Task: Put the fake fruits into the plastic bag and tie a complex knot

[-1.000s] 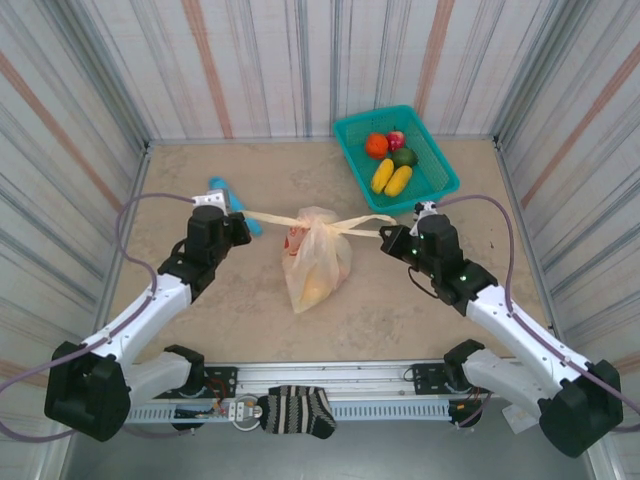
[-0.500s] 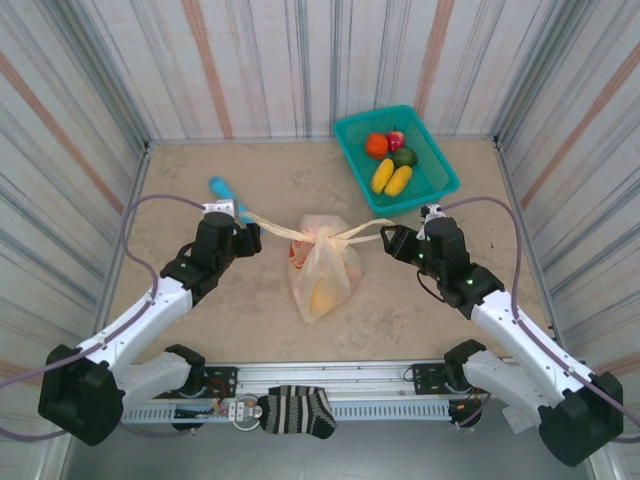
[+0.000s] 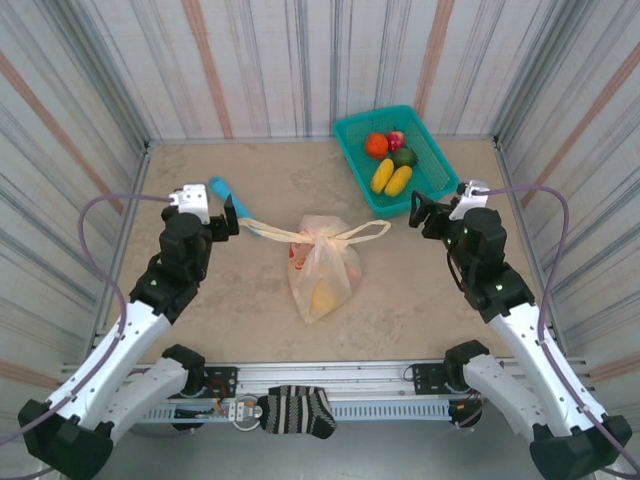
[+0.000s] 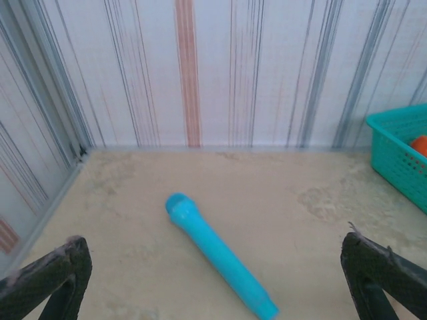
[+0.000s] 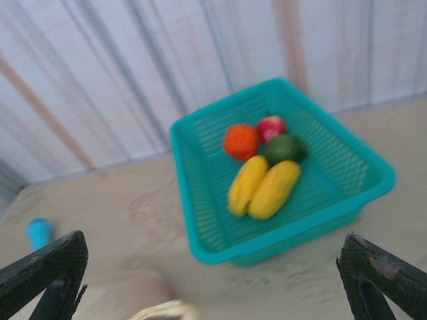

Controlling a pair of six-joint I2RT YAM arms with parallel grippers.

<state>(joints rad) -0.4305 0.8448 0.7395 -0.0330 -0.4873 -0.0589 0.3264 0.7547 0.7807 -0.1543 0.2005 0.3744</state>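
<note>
The cream plastic bag (image 3: pixel 322 268) lies on the table's middle, knotted at its neck (image 3: pixel 320 238), with something yellow showing through. Its handles trail left (image 3: pixel 268 231) and right (image 3: pixel 372 229); one handle tip (image 5: pixel 163 311) shows in the right wrist view. The remaining fake fruits sit in the teal basket (image 3: pixel 436 176): two yellow ones (image 5: pixel 263 187), an orange (image 5: pixel 241 141), a red one (image 5: pixel 270 127) and a green one (image 5: pixel 283 148). My left gripper (image 3: pixel 225 215) (image 4: pixel 212 280) is open just left of the left handle. My right gripper (image 3: pixel 422 214) (image 5: pixel 212 267) is open, right of the bag.
A blue cylinder (image 4: pixel 220 257) (image 3: pixel 222 190) lies on the table ahead of my left gripper. The basket's corner (image 4: pixel 400 157) stands to its right. Striped walls close the table on three sides. A striped sock (image 3: pixel 295 412) hangs at the front rail.
Both grippers let go of the bag's handles and drew back outwards, the left to the left, the right to the right. The handles went slack and the bag settled.
</note>
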